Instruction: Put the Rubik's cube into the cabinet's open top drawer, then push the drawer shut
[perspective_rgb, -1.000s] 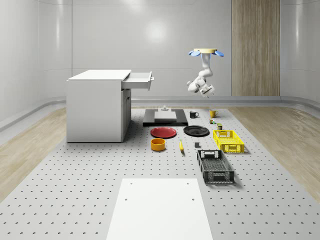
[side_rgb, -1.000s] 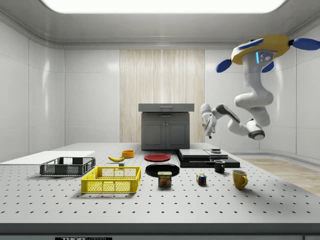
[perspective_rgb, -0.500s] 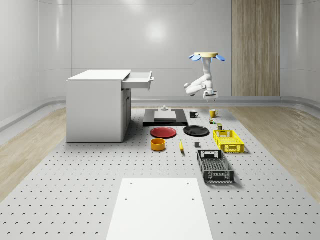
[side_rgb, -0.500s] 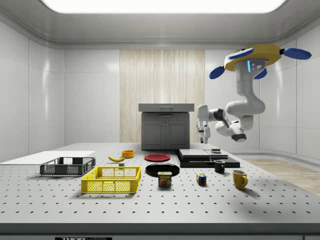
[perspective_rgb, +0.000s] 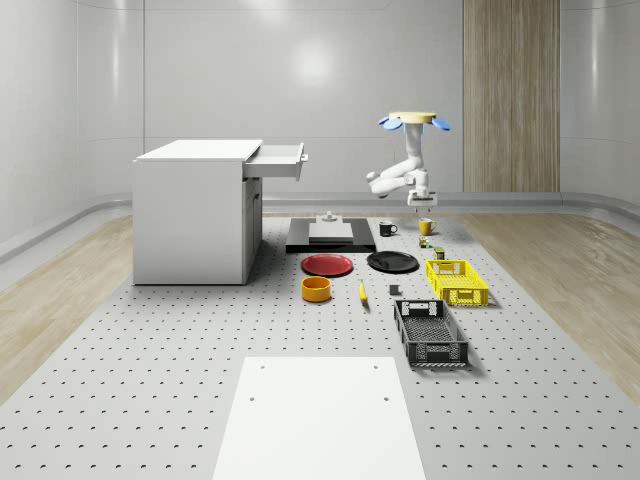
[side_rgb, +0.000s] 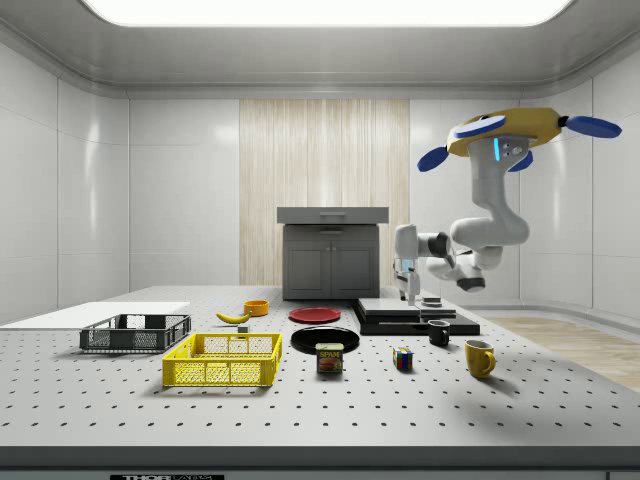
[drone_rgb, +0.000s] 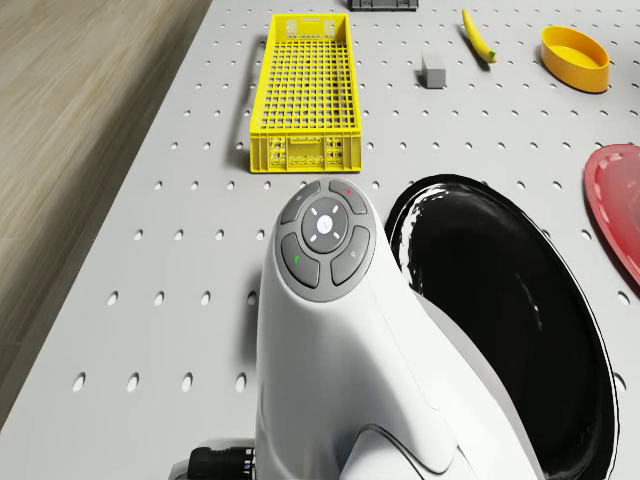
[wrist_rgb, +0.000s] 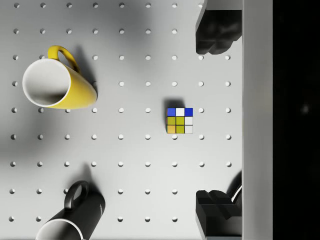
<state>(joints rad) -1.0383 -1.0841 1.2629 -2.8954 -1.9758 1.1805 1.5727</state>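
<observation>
Directly below the claw (wrist_rgb: 218, 125): Rubik's cube (wrist_rgb: 180, 120).

Colors here: Rubik's cube (wrist_rgb: 180, 120) shows blue, white and yellow squares on a pale grey desk (wrist_rgb: 130, 150) dotted with holes. One mug (wrist_rgb: 57, 85) is yellow, the other mug (wrist_rgb: 75, 215) black. Yellow mesh crate (drone_rgb: 302, 92), glossy black plate (drone_rgb: 510, 320), orange bowl (drone_rgb: 575, 58).
</observation>
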